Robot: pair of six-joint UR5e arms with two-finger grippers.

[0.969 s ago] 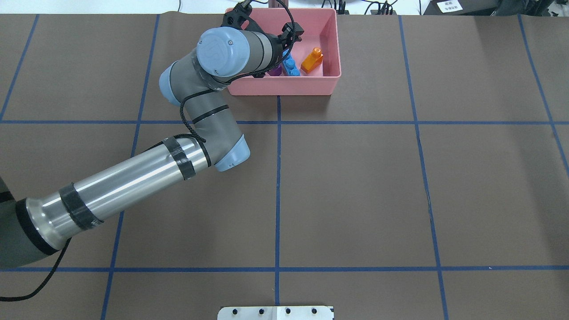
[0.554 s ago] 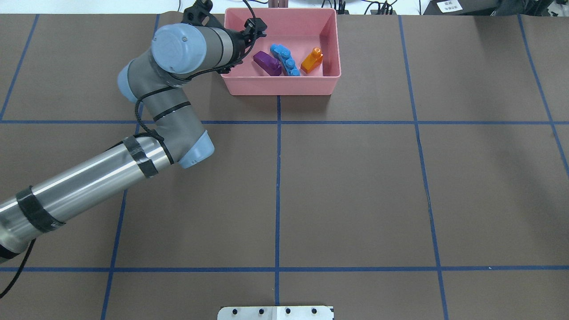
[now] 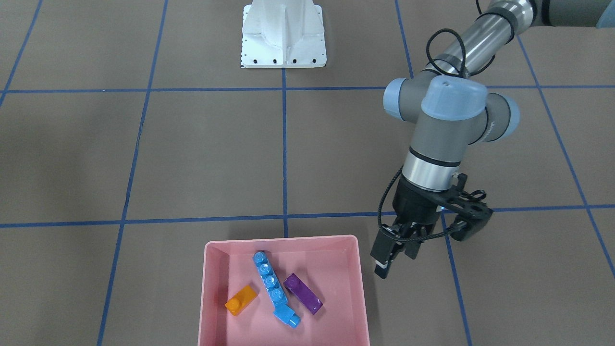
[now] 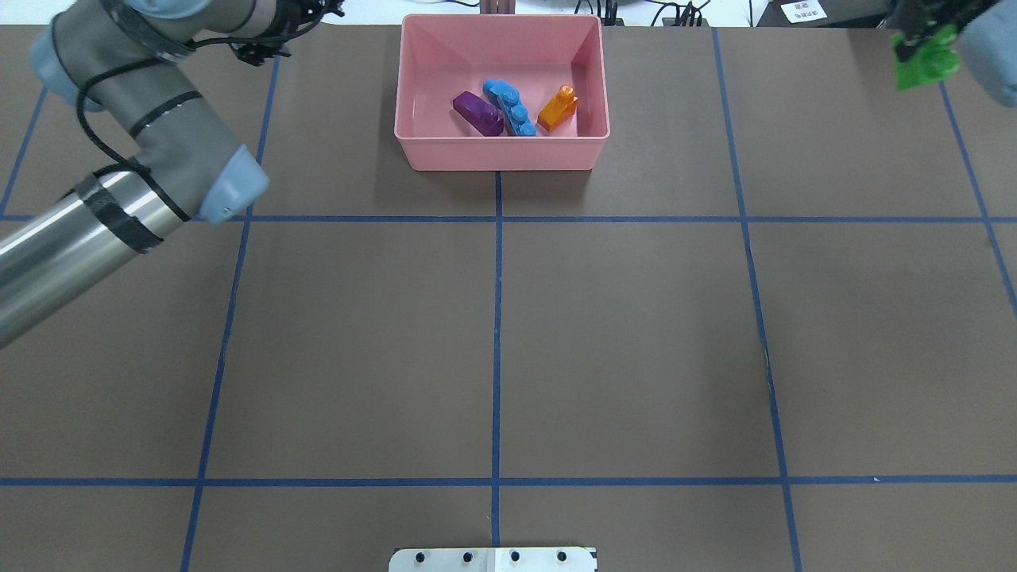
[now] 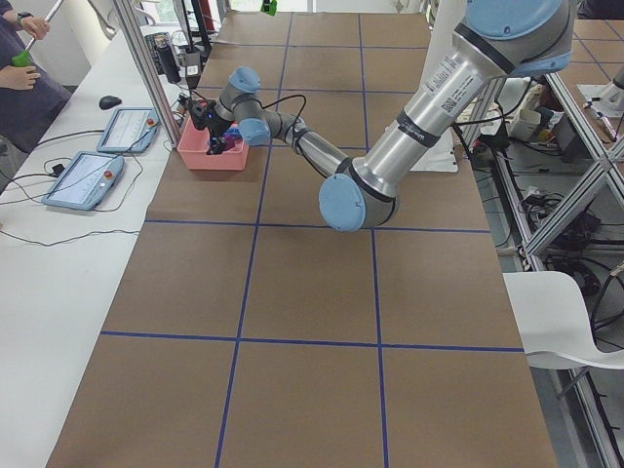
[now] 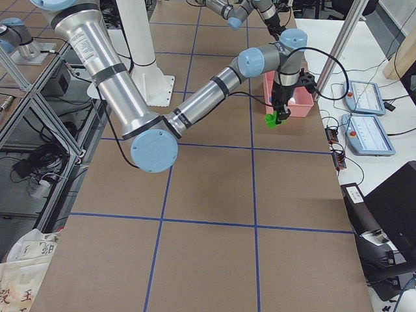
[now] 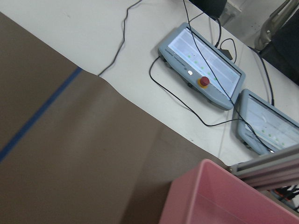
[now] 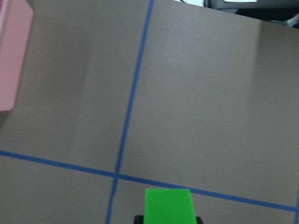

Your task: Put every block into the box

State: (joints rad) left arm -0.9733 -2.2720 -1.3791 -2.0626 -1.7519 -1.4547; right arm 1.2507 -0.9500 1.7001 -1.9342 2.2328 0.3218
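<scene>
**Table** [image 4: 636, 334], 1. Brown cover with a blue tape grid; it lies below both grippers.

**Arms**, 2. The left arm [image 3: 447, 120] and the right arm [image 6: 195, 107] are both held up off the table.

**Base plate** [image 3: 283, 33], 1. White, on the table well behind the left gripper, on the robot's side.

**Box** [image 3: 281, 239], 1. Pink, standing on the table. It is near the left gripper, below it and to its right. It is well apart from the right gripper, off to that gripper's left.

**Pendants** [image 7: 201, 65], 2. Grey touchscreen units side by side on a white bench, past the table edge ahead of the left gripper.

**Left gripper** [image 3: 396, 262], 1. Jaws apart with nothing between them.

**Right gripper** [image 4: 918, 48], 1. Clamped on the green block and raised over a tape crossing.

**Blocks**, 5: four in the box, one held.
- Long blue block [image 3: 269, 281], 1. Lies mid-box.
- Purple block [image 3: 302, 293], 1. Just beside the long blue block, on the side toward the left gripper.
- Green block [image 4: 923, 63], 1. Between the right gripper's fingers, outside the box.
- Orange block [image 3: 241, 299], 1. On the long blue block's other side, toward the right gripper.
- Small blue block [image 3: 287, 316], 1. Touches the long blue block's far end.
</scene>
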